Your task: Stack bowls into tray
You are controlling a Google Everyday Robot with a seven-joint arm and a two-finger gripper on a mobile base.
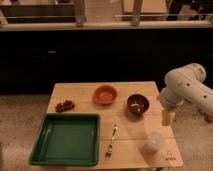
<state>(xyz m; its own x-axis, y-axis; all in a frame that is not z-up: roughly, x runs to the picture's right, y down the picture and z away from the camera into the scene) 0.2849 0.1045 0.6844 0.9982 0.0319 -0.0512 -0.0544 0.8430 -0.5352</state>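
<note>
An orange bowl (105, 94) stands at the back middle of the wooden table. A dark maroon-brown bowl (137, 103) stands just right of it, apart from it. The large green tray (50, 141) lies at the front left of the table with nothing in it. My white arm (186, 88) comes in from the right. My gripper (168, 117) hangs at the table's right edge, a little right of and nearer than the maroon bowl, touching neither bowl.
A whitish translucent cup (154, 141) stands at the front right. A fork (112, 140) lies between the tray and the cup. A dark red bunch, like grapes (64, 105), lies behind the tray. A dark counter wall rises behind the table (125, 125).
</note>
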